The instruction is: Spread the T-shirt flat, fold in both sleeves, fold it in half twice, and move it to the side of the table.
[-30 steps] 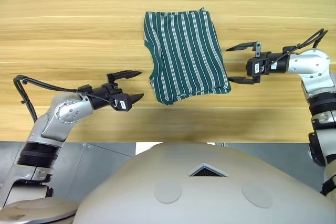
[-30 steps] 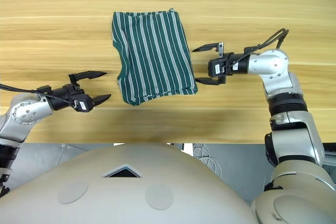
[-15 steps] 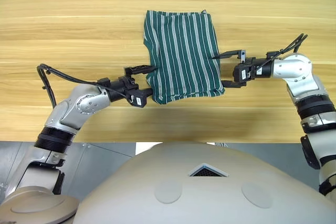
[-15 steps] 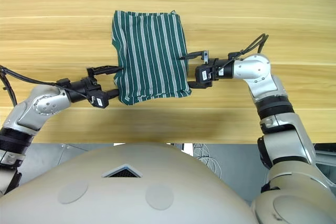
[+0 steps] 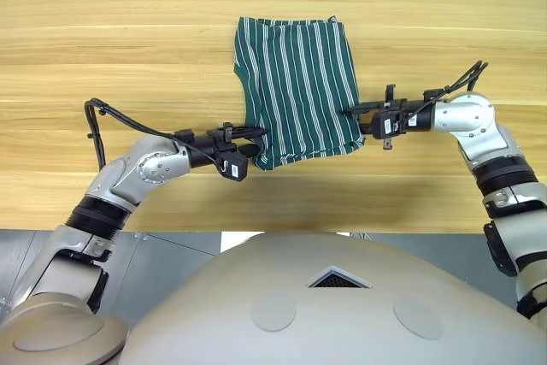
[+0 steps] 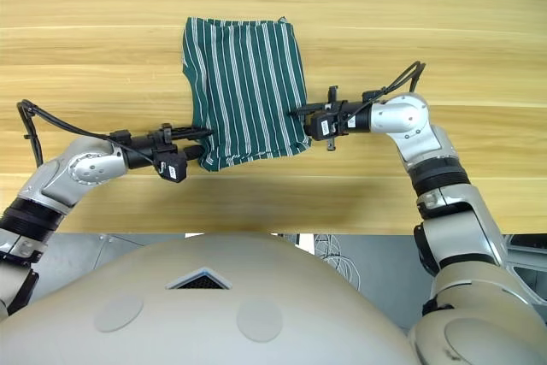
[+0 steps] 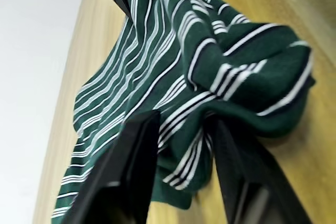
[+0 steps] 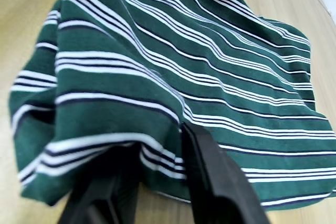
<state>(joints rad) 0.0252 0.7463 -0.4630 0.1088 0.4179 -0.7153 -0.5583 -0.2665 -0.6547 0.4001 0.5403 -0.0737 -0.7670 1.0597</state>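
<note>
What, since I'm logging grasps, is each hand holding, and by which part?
The T-shirt: left hand pinches its near left corner, right hand its right edge close to the near corner.

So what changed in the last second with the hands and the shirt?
The left hand and right hand, open and apart on either side of the green-and-white striped folded T-shirt before, moved inward and pinched its near corners, bunching the cloth. Its far edge stayed put on the wooden table.

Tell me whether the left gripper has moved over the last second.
Yes. The left gripper moved rightward across the table to the T-shirt, gripping its near corner.
</note>
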